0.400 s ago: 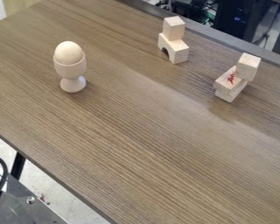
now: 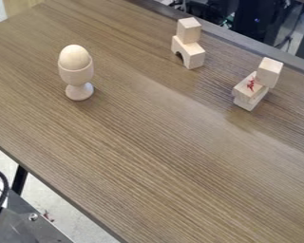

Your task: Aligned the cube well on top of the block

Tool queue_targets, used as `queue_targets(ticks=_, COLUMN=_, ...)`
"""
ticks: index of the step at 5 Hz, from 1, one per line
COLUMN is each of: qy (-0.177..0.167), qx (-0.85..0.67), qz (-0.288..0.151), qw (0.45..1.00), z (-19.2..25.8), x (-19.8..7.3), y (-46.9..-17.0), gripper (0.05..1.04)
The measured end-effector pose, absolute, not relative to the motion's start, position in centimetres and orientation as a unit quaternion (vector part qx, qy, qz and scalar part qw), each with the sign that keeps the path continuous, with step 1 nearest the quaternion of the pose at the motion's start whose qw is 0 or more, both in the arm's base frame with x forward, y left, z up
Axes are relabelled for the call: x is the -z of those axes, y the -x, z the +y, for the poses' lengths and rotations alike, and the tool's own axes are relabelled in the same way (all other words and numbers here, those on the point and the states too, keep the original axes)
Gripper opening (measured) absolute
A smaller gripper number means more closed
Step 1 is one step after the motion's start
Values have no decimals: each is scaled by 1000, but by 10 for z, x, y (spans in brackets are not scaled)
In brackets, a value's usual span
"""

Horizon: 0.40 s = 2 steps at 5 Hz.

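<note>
Cube (image 2: 189, 30) of pale, squared wood tops the arched block (image 2: 193, 54); a 2nd cube (image 2: 269, 72) caps the red-marked block's (image 2: 246, 90) far end. Both sit near the worktop's (image 2: 155, 156) far edge, with room towards me. I see 0 shifts since the earlier frame and can't tell the jaws' opening or hold.

Near 8 o'clock, a black cord (image 2: 4, 192) bends by a dark metal plate (image 2: 14, 230) with a little round screw (image 2: 33, 217). I cannot tell if these are robot parts.
</note>
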<state>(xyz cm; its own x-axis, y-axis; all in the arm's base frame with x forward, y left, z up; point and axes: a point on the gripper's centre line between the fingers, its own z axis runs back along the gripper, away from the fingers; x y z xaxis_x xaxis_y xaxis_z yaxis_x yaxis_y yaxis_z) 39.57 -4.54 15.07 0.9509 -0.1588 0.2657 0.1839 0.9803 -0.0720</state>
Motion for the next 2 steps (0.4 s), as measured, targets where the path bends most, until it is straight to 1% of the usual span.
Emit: queue_targets(ticks=2, qy=33, qx=71, qz=-101, qw=992, z=-64, x=-138, y=-403, gripper=1000)
